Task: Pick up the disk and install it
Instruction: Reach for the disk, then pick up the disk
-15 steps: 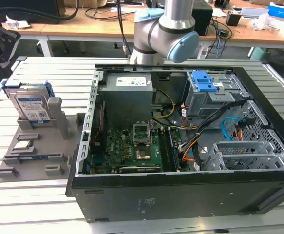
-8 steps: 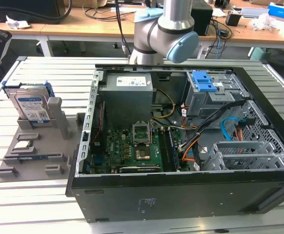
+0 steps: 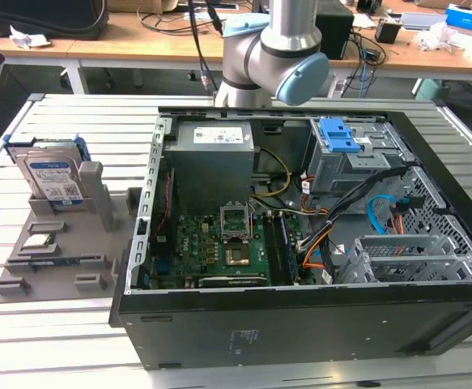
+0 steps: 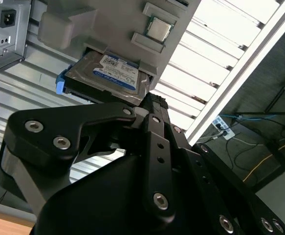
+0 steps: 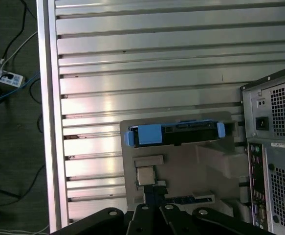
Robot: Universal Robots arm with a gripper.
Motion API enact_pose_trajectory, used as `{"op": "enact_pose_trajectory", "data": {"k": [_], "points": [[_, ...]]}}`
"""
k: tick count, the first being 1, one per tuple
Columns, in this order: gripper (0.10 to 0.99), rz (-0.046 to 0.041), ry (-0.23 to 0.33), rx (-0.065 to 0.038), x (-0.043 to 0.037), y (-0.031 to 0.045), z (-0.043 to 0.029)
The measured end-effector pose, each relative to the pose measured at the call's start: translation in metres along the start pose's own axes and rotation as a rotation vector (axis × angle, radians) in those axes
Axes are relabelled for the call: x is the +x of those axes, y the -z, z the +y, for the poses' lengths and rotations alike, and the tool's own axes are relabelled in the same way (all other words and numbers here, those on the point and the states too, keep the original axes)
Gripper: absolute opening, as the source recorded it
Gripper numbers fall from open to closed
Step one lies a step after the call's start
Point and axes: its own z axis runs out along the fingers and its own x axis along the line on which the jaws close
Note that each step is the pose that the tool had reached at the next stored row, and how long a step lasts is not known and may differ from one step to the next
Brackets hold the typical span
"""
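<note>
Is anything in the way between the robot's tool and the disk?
Nothing visible is. In the second wrist view the tool is close to the disk with nothing between them. The disk stands on edge in its grey holder, and the processor chip sits in a separate pocket.

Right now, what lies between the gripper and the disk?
A small square chip on the grey holder lies between gripper and disk, in the first wrist view.
</note>
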Motion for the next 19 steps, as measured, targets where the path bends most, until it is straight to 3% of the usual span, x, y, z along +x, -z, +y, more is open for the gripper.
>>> {"op": "enact_pose_trajectory", "data": {"k": [11,19], "points": [[0.106,0.0,0.001,0.0,0.0021,0.0,0.0001],[0.106,0.0053,0.119,-0.003,0.0021,0.0,0.0001]]}}
